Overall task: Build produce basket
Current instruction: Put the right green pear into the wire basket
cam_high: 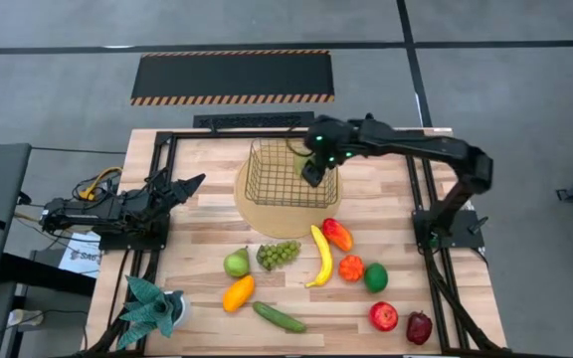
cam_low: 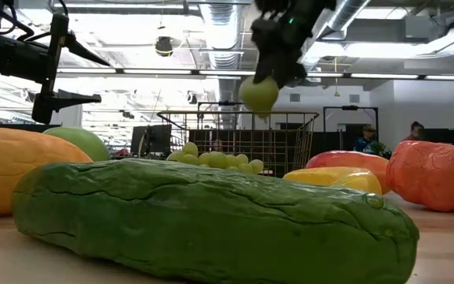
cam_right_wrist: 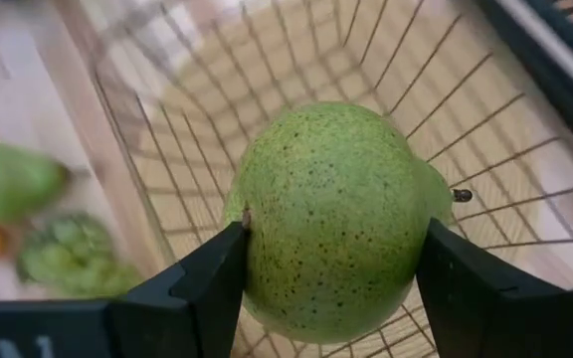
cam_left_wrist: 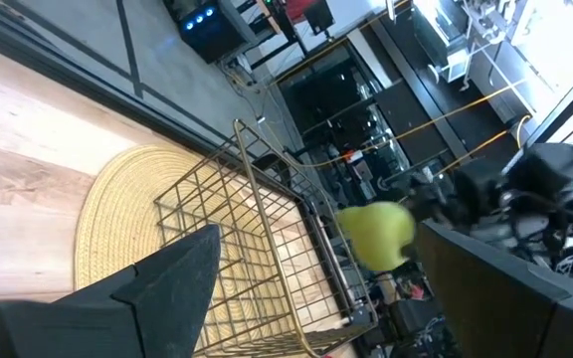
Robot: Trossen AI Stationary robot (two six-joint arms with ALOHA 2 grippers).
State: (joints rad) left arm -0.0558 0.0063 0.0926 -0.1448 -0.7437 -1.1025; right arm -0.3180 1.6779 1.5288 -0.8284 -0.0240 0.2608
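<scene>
Speckled green pear (cam_right_wrist: 331,224) sits clamped in right hand (cam_right_wrist: 331,288) above wire-grid basket (cam_high: 285,177).

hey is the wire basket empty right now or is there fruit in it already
Empty. The dark wire-grid basket shows only bare mesh inside. The right gripper holds a speckled green pear above it, not yet released.

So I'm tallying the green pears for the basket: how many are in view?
2. One pear is held by the right gripper above the basket; the other pear lies on the table beside the grapes.
</scene>
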